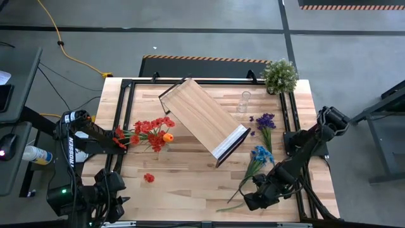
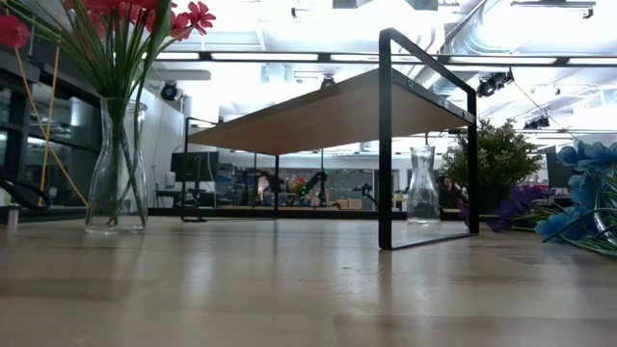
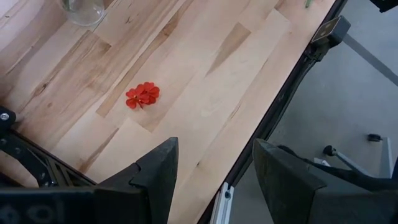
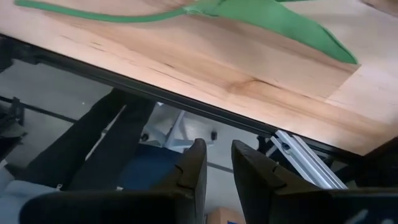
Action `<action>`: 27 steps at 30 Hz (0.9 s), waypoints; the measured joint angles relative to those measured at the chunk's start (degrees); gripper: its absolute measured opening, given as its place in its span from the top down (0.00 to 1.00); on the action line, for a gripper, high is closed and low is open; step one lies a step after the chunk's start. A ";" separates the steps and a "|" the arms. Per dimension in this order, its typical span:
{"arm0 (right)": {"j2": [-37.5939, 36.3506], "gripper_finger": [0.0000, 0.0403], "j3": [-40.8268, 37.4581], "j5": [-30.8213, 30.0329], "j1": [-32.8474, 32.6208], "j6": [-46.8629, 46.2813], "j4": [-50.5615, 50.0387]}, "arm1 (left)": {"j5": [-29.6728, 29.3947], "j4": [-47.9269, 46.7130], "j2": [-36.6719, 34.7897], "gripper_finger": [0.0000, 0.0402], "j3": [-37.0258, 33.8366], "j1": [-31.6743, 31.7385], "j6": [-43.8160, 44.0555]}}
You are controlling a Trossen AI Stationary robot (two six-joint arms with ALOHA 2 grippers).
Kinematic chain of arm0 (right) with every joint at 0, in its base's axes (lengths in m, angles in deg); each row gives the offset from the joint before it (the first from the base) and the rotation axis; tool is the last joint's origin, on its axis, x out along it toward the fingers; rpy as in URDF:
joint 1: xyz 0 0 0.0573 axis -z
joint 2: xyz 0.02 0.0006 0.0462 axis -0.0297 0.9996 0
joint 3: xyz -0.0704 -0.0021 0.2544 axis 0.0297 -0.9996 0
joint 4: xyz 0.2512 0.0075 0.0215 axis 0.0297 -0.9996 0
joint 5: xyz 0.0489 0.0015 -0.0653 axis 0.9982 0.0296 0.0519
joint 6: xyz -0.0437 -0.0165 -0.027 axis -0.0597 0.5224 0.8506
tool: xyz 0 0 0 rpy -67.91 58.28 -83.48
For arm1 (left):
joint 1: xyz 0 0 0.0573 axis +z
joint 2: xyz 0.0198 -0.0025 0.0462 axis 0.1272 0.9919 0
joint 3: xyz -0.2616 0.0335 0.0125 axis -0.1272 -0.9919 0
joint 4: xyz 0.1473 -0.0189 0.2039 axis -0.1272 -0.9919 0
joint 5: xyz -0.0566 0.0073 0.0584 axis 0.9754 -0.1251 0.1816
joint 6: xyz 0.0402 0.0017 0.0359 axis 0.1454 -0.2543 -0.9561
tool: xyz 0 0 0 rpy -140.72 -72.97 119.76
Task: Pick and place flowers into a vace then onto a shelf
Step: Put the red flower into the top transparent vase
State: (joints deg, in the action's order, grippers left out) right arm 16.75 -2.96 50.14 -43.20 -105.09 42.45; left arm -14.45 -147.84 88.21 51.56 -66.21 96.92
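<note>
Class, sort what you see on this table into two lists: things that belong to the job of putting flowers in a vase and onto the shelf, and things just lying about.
Job:
red flowers in a vase
blue flowers
purple flowers
empty vase
shelf

Lying about:
potted plant
loose red bloom

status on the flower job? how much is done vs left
Partly done. Red and orange flowers stand in a vase on the table. Nothing in hand: left pincer open, right pincer nearly shut on nothing, both at the near edge. Left: blue flowers, purple flowers, loose red bloom, empty vase; shelf bare.
</note>
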 joint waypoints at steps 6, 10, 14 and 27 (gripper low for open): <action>2.22 0.83 0.00 2.09 0.00 -0.84 0.45 | -0.02 -0.02 0.00 0.41 0.00 0.00 -0.03; 2.94 0.83 0.00 3.24 0.02 -1.22 0.98 | -0.03 -0.02 0.00 0.41 0.00 0.00 -1.12; 2.98 0.83 0.00 5.14 0.02 -1.62 0.91 | -0.04 0.00 0.00 0.41 0.00 0.00 -1.84; 2.98 0.83 3.70 -11.95 -0.18 8.78 2.48 | -0.20 -0.02 0.00 0.41 0.00 0.00 -4.10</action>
State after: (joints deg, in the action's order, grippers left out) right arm 19.74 0.74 38.19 -43.38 -96.31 44.93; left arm -14.65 -147.86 88.21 51.56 -66.21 92.82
